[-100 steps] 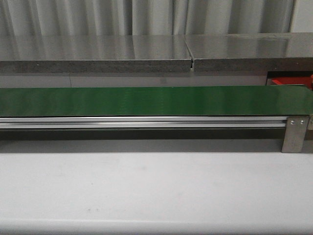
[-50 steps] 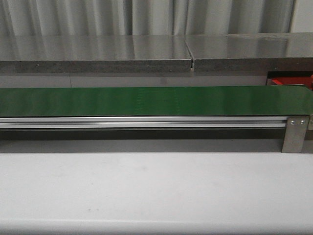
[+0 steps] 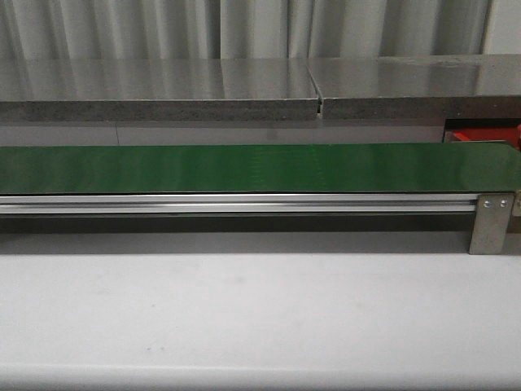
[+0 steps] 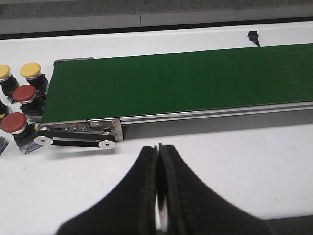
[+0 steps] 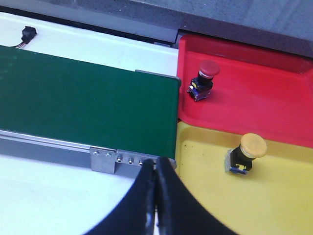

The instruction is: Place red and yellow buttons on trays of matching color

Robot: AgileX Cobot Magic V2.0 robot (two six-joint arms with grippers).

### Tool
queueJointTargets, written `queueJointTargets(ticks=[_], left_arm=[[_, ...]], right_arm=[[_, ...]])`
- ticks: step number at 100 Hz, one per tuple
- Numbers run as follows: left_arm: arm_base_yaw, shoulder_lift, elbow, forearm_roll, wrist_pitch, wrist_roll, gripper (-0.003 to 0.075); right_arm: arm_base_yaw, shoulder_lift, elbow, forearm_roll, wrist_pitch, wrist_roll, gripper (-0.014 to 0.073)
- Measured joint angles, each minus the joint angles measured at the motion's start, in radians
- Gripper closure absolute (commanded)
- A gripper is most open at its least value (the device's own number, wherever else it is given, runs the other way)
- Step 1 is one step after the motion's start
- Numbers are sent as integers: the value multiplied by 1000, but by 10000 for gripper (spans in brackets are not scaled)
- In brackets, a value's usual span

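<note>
In the left wrist view, two red buttons (image 4: 24, 94) (image 4: 14, 123) and two yellow buttons (image 4: 30, 70) (image 4: 4, 72) stand on the white table beside the end of the green belt (image 4: 181, 78). My left gripper (image 4: 158, 148) is shut and empty over bare table, apart from them. In the right wrist view, a red button (image 5: 208, 70) lies on the red tray (image 5: 254, 93) and a yellow button (image 5: 252, 146) on the yellow tray (image 5: 205, 161). My right gripper (image 5: 157, 160) is shut and empty near the belt's end bracket. Neither gripper shows in the front view.
The green conveyor belt (image 3: 260, 168) spans the front view with an aluminium rail (image 3: 236, 204) and end bracket (image 3: 491, 221). A grey counter (image 3: 163, 90) runs behind it. A red corner (image 3: 480, 134) shows at the far right. A small black connector (image 5: 28, 34) lies beyond the belt.
The belt's right end and bracket have stayed in place in the front view. My right gripper has shut, risen and moved sideways.
</note>
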Motion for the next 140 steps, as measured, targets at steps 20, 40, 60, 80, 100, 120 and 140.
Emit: queueJointTargets(ticks=[20,40,60,80,100,120,140], left_arm=[[0,0,0,0,0,0,741],[0,19,0,76,-9,-84,741],[0,158,-66,198,-18,-208,741],[30,352,-159,184,-66,-234,741],[167,558,-229,109,-102,-235,741],[342,726,-283,17,-95,-235,727],[445,914,-386,-30,5,-235,419]], right_arm=[[0,-136,77,2,4,0,684],[0,-166,84,2,10,0,684],[0,-166,84,2,10,0,684],[0,-166,84,2,12,0,684],[0,-166,84,2,12,0,684],[0,-166,84,2,12,0,684],[0,-166,84,2,12,0,684]])
